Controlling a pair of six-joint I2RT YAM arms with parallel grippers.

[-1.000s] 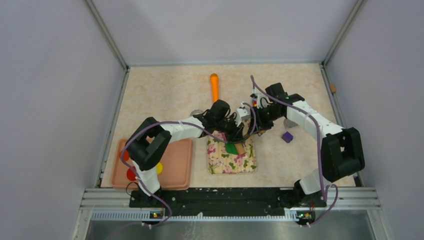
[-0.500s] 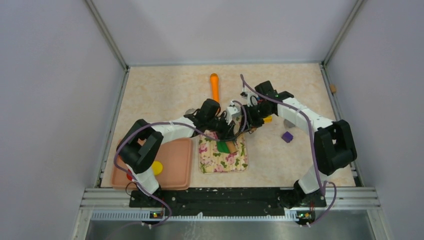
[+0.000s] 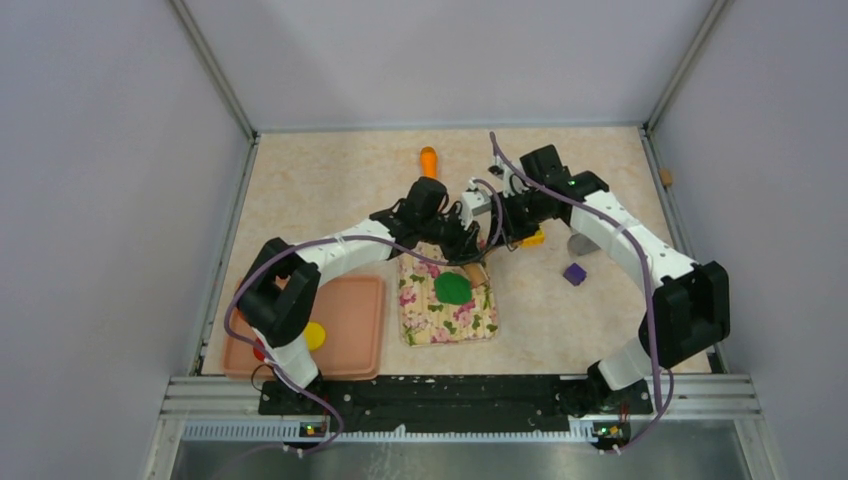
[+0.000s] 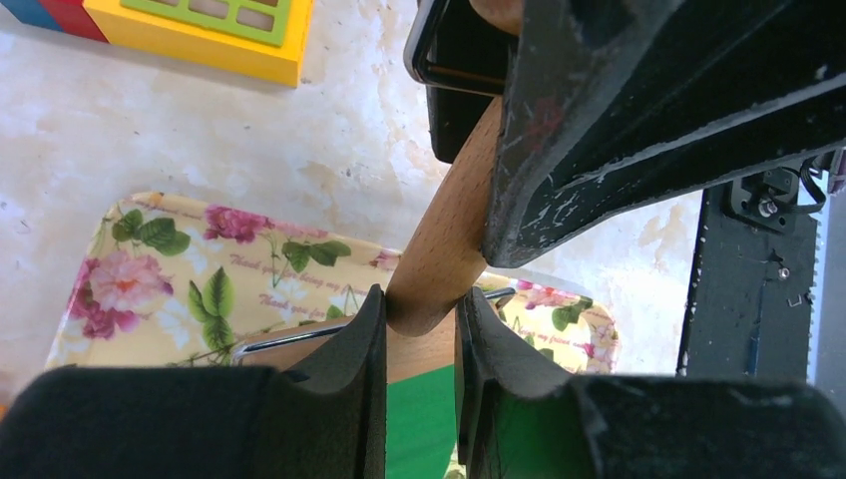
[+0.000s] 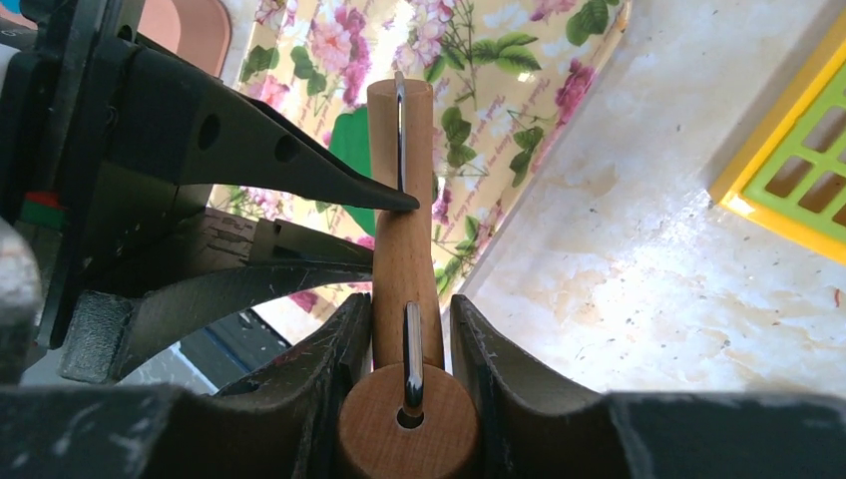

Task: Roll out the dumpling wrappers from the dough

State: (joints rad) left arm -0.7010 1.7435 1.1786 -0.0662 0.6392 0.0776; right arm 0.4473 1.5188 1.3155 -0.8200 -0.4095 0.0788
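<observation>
The dough (image 3: 454,288) lies in the middle of the floral mat (image 3: 440,326). It looks soft and easily dented, so it is better pressed than pinched. Over the mat's far edge, the left fingers (image 4: 344,351) and right fingers (image 5: 491,361) both clench the same handle of the rolling pin (image 5: 396,249).

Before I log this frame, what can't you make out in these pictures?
Top view: wooden roller mostly hidden under the arms.
Left wrist view: dough cut off by the bottom edge and the left tool.
Top view: discs on the tray partly behind the left arm; count unclear.
</observation>
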